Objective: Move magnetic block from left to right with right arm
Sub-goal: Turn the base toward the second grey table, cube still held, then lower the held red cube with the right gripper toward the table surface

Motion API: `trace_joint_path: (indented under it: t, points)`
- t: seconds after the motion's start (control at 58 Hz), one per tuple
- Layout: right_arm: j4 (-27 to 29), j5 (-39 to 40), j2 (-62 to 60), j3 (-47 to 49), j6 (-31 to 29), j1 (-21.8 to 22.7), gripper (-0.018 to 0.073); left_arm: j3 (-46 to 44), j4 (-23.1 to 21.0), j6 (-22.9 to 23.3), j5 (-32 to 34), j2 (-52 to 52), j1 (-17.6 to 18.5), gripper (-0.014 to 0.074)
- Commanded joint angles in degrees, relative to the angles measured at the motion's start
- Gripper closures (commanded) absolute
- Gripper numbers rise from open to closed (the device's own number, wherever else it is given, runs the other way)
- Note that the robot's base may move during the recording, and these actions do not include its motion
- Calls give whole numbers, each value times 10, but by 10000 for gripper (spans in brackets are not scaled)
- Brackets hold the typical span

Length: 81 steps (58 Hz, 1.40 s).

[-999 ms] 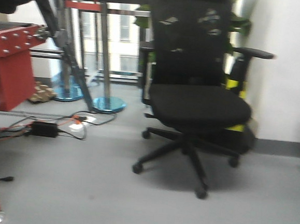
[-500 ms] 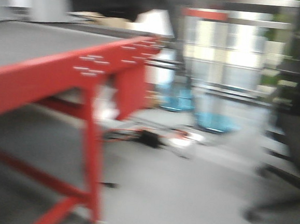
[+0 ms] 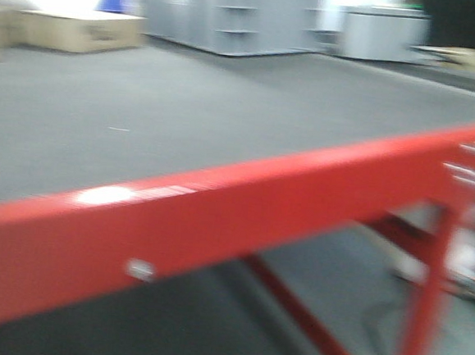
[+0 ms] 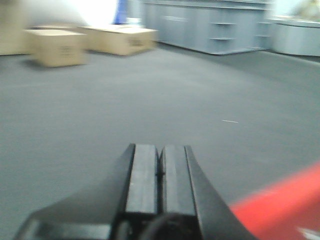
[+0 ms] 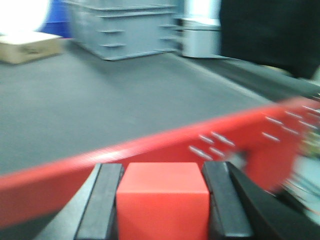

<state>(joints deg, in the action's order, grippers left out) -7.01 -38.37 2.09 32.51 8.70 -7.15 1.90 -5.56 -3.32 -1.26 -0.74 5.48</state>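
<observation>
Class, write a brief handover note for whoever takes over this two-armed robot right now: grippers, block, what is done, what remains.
Left gripper: shut and empty, above the grey table top.
Right gripper: shut on the red block, held near the table's red edge.
Done: block picked up.
Left: set it down on the table's right side and let go. The views are blurred, so how far along the table the block is cannot be told.

All views motion-smeared: magnetic block (image 5: 162, 200) and right gripper (image 5: 163, 169) run off the bottom edge, left gripper (image 4: 159, 150) body cropped the same way, cardboard box (image 4: 55, 47) print unreadable, red table (image 3: 218, 217) legs cut off low, grey crates (image 3: 234, 13) too soft for detail.
</observation>
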Motion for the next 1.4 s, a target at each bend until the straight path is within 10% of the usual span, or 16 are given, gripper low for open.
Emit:
trace_joint_path:
  t: [0.0,1.378]
  points:
    - [-5,51,11,14,-5,2,503,4,-3,3,46,-6,0,722]
    - [-5,51,11,14,-5,2,503,4,-3,3,46,-6,0,722]
